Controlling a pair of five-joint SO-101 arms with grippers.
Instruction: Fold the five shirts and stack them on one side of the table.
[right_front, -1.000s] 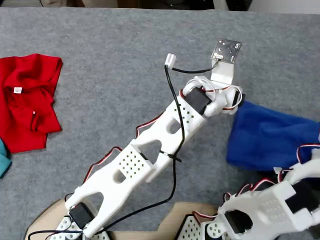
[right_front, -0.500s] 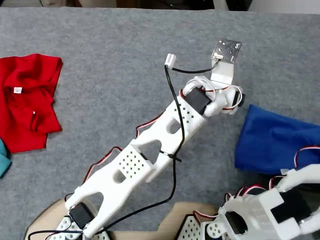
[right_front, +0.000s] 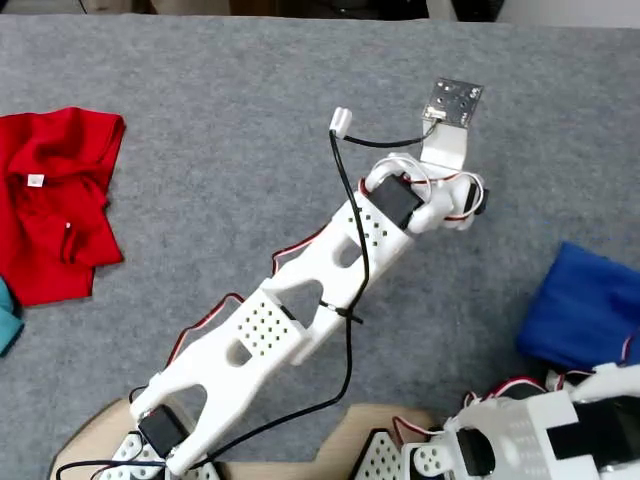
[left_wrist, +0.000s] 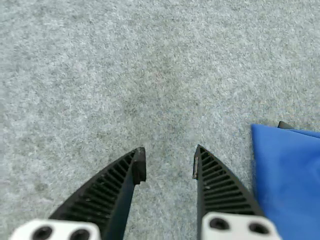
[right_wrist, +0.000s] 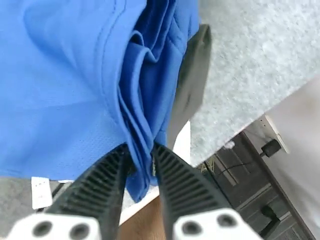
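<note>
Right gripper (right_wrist: 141, 149): fingers nearly closed, pinching a bunched fold of the blue shirt (right_wrist: 70, 75). The ridges of that fold run roughly in line with the fingers, so the grip sits on the end of the bunch, not across it. In the high view the blue shirt (right_front: 585, 305) is a smooth, folded bundle at the right edge of the grey table cover (right_front: 220, 90), just ahead of the right arm (right_front: 540, 445). Left gripper (left_wrist: 168, 150): fingers moderately spread, nothing between them, bare cover beneath. The shirt's straight edge lies outboard of one left finger, near but apart. Judgement: the right arm is the nearer and has the cloth; the left would need to shift sideways toward that edge before it could help spread it. Red shirt (right_front: 55, 200) lies well apart, far side of the left arm (right_front: 300, 310).
</note>
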